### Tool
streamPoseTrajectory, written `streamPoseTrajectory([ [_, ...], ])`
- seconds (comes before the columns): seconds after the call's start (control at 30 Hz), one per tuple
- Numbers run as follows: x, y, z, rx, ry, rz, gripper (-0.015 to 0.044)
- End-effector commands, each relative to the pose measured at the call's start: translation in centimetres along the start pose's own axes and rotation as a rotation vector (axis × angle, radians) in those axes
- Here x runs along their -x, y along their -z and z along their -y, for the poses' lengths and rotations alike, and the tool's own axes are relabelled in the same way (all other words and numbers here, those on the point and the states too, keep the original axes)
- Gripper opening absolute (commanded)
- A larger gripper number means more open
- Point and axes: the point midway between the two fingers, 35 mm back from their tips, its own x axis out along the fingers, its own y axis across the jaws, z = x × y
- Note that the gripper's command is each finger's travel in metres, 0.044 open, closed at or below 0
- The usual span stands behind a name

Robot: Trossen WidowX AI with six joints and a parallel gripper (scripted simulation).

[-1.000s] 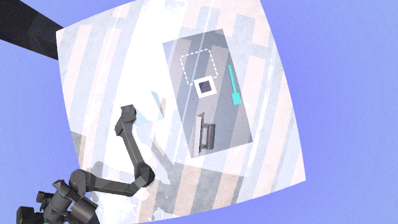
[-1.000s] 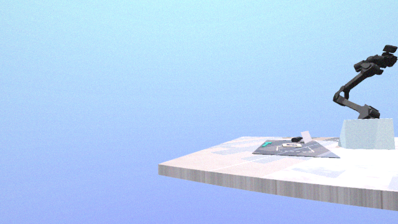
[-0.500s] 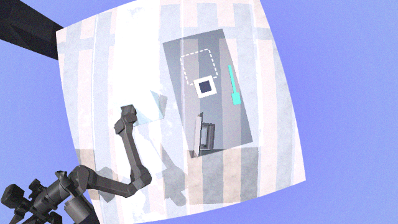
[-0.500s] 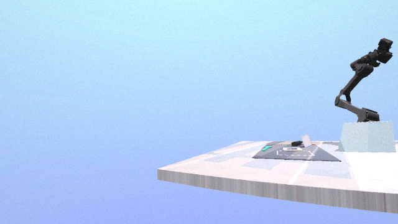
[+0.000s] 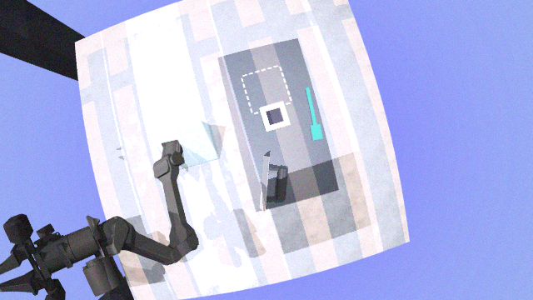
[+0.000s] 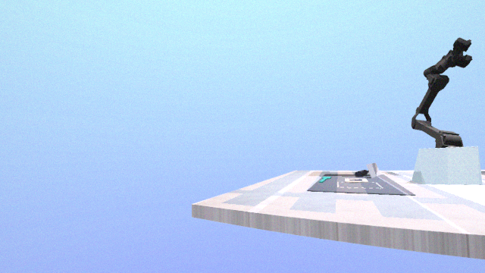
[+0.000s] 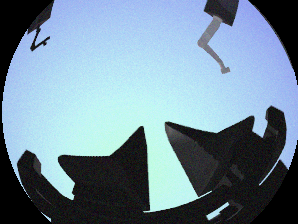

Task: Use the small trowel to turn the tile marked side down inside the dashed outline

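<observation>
A white square tile [image 5: 275, 116] [image 6: 356, 180] with a dark square in its middle lies flat on the dark mat [image 5: 231, 71] [image 6: 322, 188]. It overlaps one edge of the dashed outline [image 5: 279, 66], mostly outside it. A flat teal tool [image 5: 316, 131] [image 6: 324, 179] with a thin handle and small square blade lies near the mat's right side in the top view. A grey-bladed trowel [image 5: 265, 183] [image 6: 373, 170] with a dark handle rests blade on edge at the mat's lower end. My gripper [image 5: 3, 278] [image 6: 470, 50] [image 7: 154, 128] is partly open and empty, raised far from the tools and tile.
The arm stands on a pale base block [image 5: 204, 146] [image 6: 447, 167] left of the mat in the top view. A dark beam [image 5: 37, 37] crosses the upper left corner there. The striped table [image 5: 375, 167] [image 6: 265, 210] has a curved edge. The wrist view mostly shows background beyond the fingers.
</observation>
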Motion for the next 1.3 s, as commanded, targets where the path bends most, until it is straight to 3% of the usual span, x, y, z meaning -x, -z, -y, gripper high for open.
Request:
streamPoseTrajectory([
  [0.0, 0.8, 2.0, -2.5, -0.054, -0.101, -0.066, 0.01],
  [0.6, 7.3, 9.4, -9.7, -0.209, -0.417, -0.372, 0.01],
  [1.27, 19.4, 16.1, -15.7, -0.47, -0.702, -0.853, 0.01],
])
